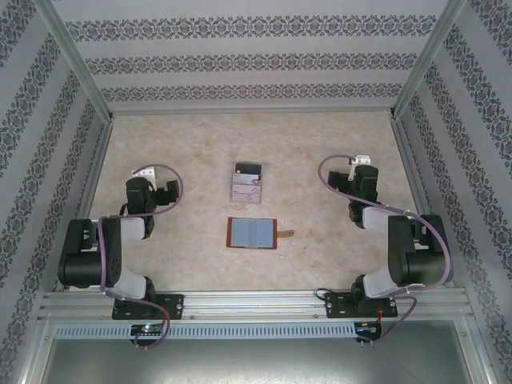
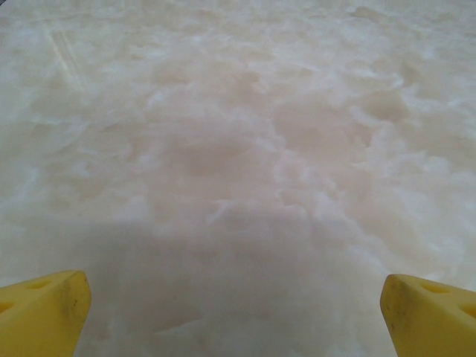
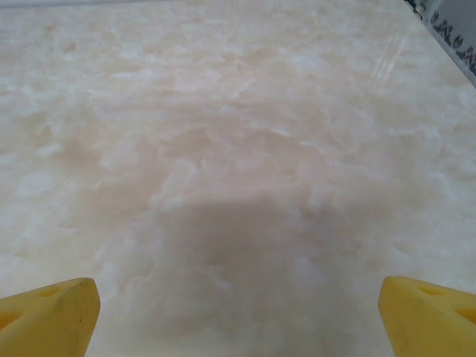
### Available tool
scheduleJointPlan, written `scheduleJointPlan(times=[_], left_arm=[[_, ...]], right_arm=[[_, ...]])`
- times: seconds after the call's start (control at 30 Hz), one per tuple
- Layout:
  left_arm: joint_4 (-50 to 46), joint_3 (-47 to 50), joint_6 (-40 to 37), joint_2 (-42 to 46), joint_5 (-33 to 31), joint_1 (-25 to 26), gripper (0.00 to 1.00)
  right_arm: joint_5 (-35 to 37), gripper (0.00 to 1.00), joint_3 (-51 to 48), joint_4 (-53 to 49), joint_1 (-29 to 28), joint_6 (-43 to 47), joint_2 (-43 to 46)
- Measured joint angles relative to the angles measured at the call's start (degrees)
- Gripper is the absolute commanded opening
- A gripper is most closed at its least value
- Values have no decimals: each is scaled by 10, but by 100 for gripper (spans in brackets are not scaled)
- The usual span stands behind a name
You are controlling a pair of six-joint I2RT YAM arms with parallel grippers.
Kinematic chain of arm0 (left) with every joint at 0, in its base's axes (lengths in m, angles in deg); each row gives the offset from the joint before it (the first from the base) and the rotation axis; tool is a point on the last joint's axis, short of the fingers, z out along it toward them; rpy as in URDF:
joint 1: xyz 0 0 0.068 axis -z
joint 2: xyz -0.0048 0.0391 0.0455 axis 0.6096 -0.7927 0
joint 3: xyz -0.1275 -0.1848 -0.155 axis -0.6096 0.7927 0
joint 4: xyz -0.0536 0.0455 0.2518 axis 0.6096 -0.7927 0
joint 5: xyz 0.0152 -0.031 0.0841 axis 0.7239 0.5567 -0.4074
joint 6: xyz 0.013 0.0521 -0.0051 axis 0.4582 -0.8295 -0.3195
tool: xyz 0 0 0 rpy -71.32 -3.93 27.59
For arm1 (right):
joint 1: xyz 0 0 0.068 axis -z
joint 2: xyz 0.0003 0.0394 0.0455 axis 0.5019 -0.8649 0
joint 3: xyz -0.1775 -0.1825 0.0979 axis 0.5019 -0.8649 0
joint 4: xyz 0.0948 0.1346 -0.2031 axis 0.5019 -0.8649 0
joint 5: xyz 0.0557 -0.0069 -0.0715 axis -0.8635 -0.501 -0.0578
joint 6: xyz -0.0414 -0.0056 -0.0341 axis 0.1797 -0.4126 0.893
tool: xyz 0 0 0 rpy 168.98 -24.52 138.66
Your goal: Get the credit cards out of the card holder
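Note:
The card holder (image 1: 252, 233) lies unfolded on the table's middle, grey-blue inside up, its brown snap tab (image 1: 286, 234) pointing right. Whether credit cards sit in its slots I cannot tell. Pale lilac card-like pieces (image 1: 246, 189) stand in a clear ridged rack (image 1: 247, 182) just behind it. My left gripper (image 1: 170, 190) is moving at the left, well away from the holder. In the left wrist view it (image 2: 236, 312) is open over bare table, yellow fingertips (image 2: 46, 312) wide apart. My right gripper (image 1: 342, 189) is moving at the right, and it (image 3: 238, 316) is open too, with nothing between its fingertips (image 3: 428, 316).
Patterned walls (image 1: 48, 136) and metal frame posts (image 1: 88, 88) close in the marbled beige table (image 1: 184, 144) on three sides. An aluminium rail (image 1: 256, 302) carries both arm bases along the near edge. There is free room between each gripper and the holder.

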Motion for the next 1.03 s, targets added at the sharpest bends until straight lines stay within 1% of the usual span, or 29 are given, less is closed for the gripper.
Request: scheduleJointPlan(times=[0.07, 0.13, 0.23, 0.27, 0.37, 0.5, 0.6, 0.7, 0.9, 1.03], left_arm=[[32, 5, 0, -1, 18, 0, 100], [86, 25, -1, -5, 33, 0, 100], [179, 65, 0, -44, 28, 0, 100], [187, 75, 0, -55, 23, 1, 100], [188, 80, 0, -56, -8, 10, 100], [177, 42, -9, -56, -70, 49, 100], [177, 30, -12, -56, -92, 58, 100], [179, 34, -19, -56, -94, 58, 100], [191, 52, -36, -56, -69, 58, 100], [169, 35, -40, -56, -66, 58, 100]], right_arm=[[-7, 98, -11, 23, -1, 5, 1], [-11, 98, -24, 47, -1, 9, 1], [-16, 98, -55, 109, -1, 12, -4], [-17, 98, -63, 122, -1, 13, -7], [-17, 98, -68, 134, -5, 13, -9], [-7, 98, -68, 156, -11, 13, -9], [1, 98, -70, 168, -17, 15, -9], [0, 98, -70, 172, -18, 15, -9], [-2, 98, -70, 172, -18, 22, -9], [-6, 98, -70, 172, -18, 24, -9]])
